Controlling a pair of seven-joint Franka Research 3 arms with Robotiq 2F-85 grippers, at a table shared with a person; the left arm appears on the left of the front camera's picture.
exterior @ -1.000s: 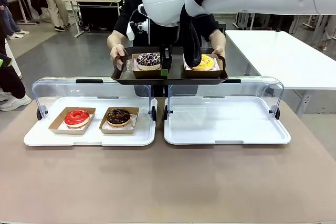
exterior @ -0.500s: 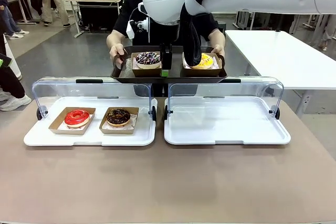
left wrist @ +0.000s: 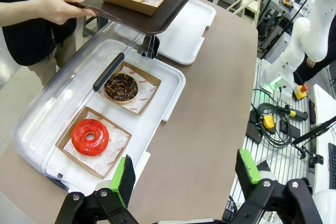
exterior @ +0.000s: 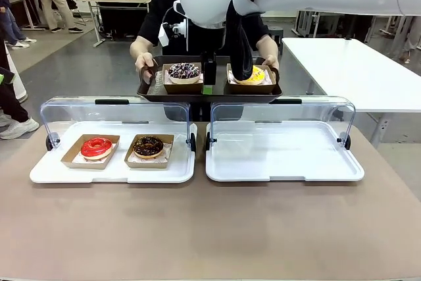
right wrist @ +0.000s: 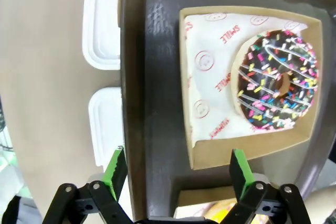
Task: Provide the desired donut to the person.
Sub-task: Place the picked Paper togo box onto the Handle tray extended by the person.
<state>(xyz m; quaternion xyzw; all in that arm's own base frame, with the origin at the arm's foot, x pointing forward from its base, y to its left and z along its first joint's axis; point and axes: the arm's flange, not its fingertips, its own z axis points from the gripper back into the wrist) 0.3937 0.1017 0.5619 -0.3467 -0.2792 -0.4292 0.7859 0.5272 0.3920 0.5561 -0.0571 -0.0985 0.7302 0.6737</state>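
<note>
Across the table in the front view, the person in a black top holds a dark rectangular tray with both hands, one hand at its left end, the other at the right. On that tray: a chocolate donut with coloured sprinkles in a brown cardboard box at left, a yellow-glazed donut in its box at right. The right gripper hangs over the tray between the two boxes; finger spread can't be judged from here. Nearer than the tray, two white display trays with raised clear lids: the left one carries a red-glazed donut and, just beside it on the right, a dark chocolate donut, each in a cardboard box. The right white tray sits beside the left one.

Left wrist view: left gripper open, nothing between the green pads, high above the brown table, well apart from the dark tray. Red and chocolate donuts sit below in their white tray; the sprinkled donut is on the dark tray at top, a hand at the tray's edge.

Right wrist view: right gripper spread wide, empty, directly above the dark tray. Sprinkled donut lies in its box on printed paper, ahead of the fingers, not touching them.
</note>
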